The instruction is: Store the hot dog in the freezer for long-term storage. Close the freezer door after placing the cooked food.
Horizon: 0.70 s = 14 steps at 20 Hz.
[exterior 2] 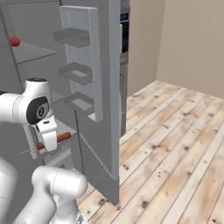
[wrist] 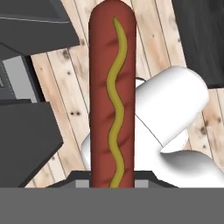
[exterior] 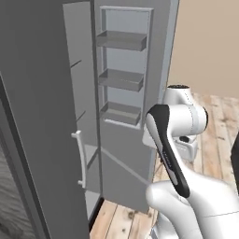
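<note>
In the hand view, the hot dog [wrist: 111,94] stands lengthwise from 6 o'clock to 12 o'clock, red-brown with a wavy yellow mustard line down its middle. Its lower end sits at the gripper [wrist: 112,183], whose jaws are pressed in on it, pinching it. Behind it lies the wooden floor [wrist: 148,39], with dark grey panels at 9 o'clock and at 1 o'clock.

In the right base view, the arm rises from 7 o'clock, bends at a white elbow, and folds back so the hand points down and left. The gripper [exterior 2: 49,141] sits at about 8 o'clock, with the hot dog [exterior 2: 61,138] lying across it, nearly level, one end toward 3 o'clock. A thin pale stick projects from the other end toward 9 o'clock.

In the left base view, the arm rises from 5 o'clock; a dark-edged link slants from 5 o'clock up to centre, topped by a white joint at 2 o'clock.

Beyond the arm, the freezer door [exterior 2: 105,100] stands open, with three grey bins [exterior: 122,78] on its inner face. The freezer [exterior 2: 30,48] compartment lies at 10 o'clock in the right base view; a red ball [exterior 2: 15,41] rests on an upper shelf. A pale bar handle [exterior: 80,158] shows at 8 o'clock in the left base view.

No legible writing or brand marks are visible.
</note>
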### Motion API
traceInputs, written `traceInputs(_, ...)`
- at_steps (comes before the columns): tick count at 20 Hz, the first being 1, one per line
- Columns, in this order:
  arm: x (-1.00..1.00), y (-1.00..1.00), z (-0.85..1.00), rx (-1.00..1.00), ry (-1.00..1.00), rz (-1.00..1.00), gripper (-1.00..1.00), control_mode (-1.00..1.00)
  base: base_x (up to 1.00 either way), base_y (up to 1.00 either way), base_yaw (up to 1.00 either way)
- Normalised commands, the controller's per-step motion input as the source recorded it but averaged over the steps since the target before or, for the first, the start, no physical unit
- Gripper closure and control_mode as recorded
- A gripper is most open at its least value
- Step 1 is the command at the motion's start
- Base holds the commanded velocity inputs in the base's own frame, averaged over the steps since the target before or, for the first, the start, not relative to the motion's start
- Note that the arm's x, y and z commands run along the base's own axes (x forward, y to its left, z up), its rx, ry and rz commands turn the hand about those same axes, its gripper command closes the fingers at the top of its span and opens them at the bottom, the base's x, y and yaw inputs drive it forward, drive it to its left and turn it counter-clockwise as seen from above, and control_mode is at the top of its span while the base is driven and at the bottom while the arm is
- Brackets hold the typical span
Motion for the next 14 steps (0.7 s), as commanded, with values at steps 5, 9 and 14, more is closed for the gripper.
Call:
traceInputs(5,0.00,0.00,0.00,0.00,0.00,0.00,1.00,1.00,0.35,-0.06,0.26)
traceInputs(9,0.00,0.00,0.00,0.00,0.00,0.00,1.00,1.00,0.26,0.00,0.32)
traceInputs(14,0.00,0.00,0.00,0.00,0.00,0.00,1.00,1.00,0.06,-0.06,0.32)
